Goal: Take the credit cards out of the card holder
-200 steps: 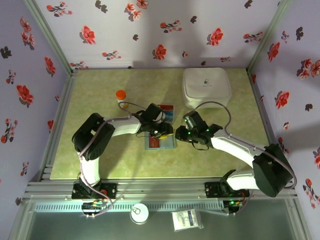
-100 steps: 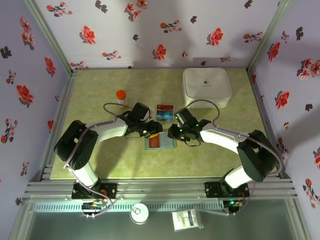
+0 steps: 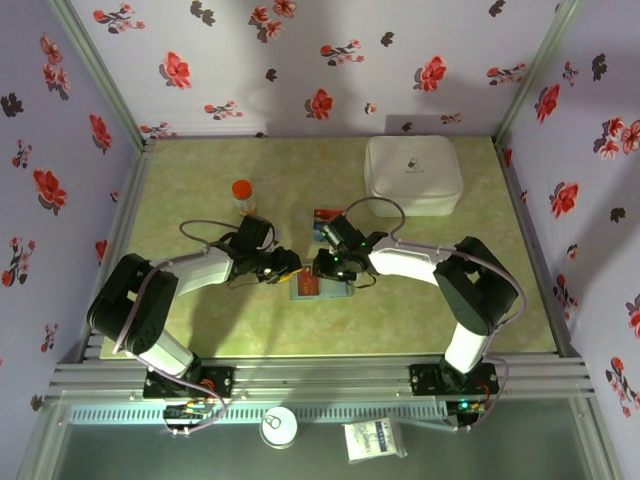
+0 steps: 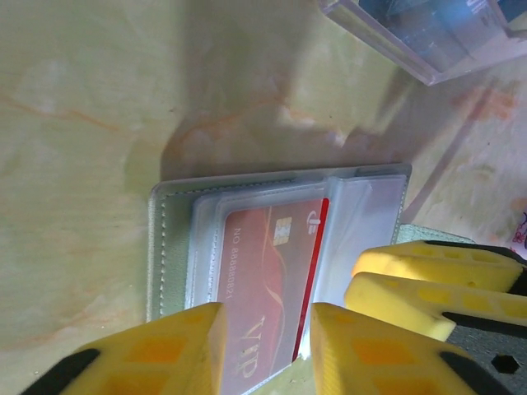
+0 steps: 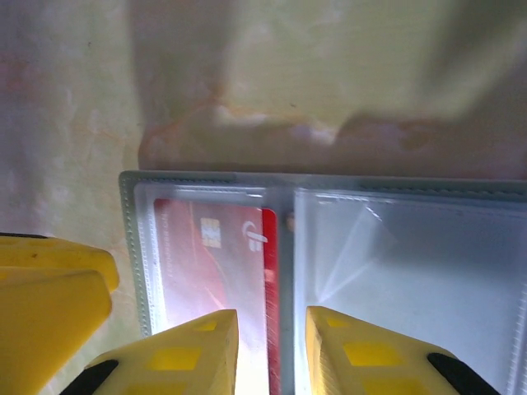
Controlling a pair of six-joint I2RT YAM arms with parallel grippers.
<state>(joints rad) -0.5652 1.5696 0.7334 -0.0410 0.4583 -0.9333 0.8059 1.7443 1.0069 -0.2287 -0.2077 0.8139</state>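
- Red card (image 4: pixel 263 271) is the one left to get. It sits in the clear sleeve of one panel of the card holder (image 4: pixel 169 247), which lies open and flat on the surface (image 3: pixel 200 320) between the two arms. The other sleeve looks empty to me.
- Already out: the blue card (image 3: pixel 322 216), in a clear plastic box just behind the holder and partly under the right arm.
- Left tool (image 4: pixel 265 346) hovers low over the end of the red one, jaws a little apart, gripping nothing I can see.
- Right tool (image 5: pixel 272 350) is right beside it over the holder's spine, jaws also slightly parted, nothing between them.
- My worry: both tools are crowded onto one small spot, so they could bump each other.
- The sleeve plastic looks thin and slick, so a pinch could catch sleeve plus card and drag the whole holder along if nothing pins it.
- With the card lying flat, the fingers may just skid off its edge.
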